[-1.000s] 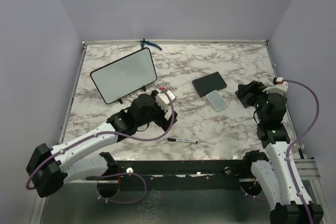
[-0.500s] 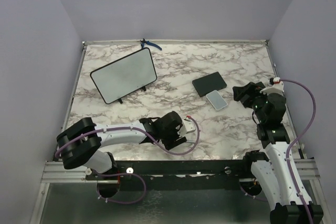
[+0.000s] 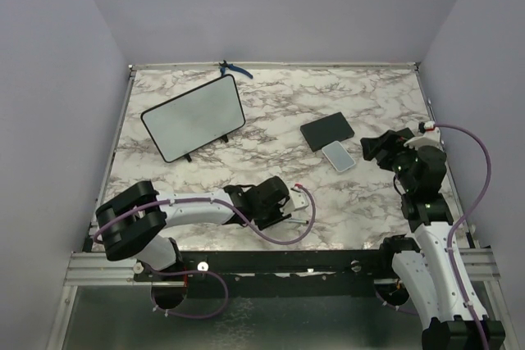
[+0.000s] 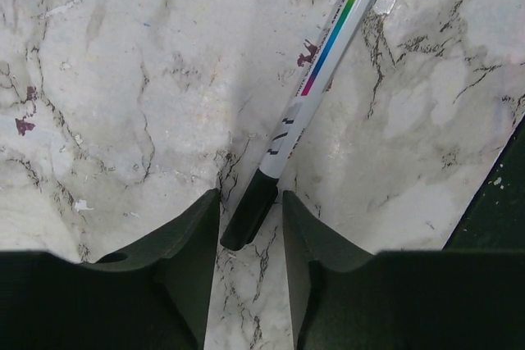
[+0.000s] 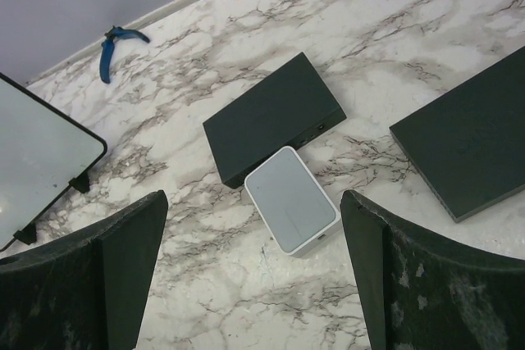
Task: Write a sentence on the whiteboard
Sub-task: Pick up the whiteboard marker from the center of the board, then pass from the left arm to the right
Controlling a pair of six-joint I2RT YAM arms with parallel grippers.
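within left gripper point(image 4: 250, 196), 1 marker point(image 4: 328, 55)

The left arm point(image 3: 193, 205) and right arm point(image 3: 439, 264) are wearing white shells over black joints, trailing purple cables point(image 3: 490, 171), and ending in matte black fingers point(image 4: 172, 252).

The marker point(image 4: 324, 55) lies with its black cap between my left jaws, nearly filling the gap; bare desk point(image 4: 123, 79) opens ahead and leftward. Ahead of my right jaws an eraser block point(image 5: 292, 200) and a black pad point(image 5: 271, 116) bar the middle, a second pad point(image 5: 467, 141) stands rightward, the whiteboard point(image 5: 37, 149) leftward.
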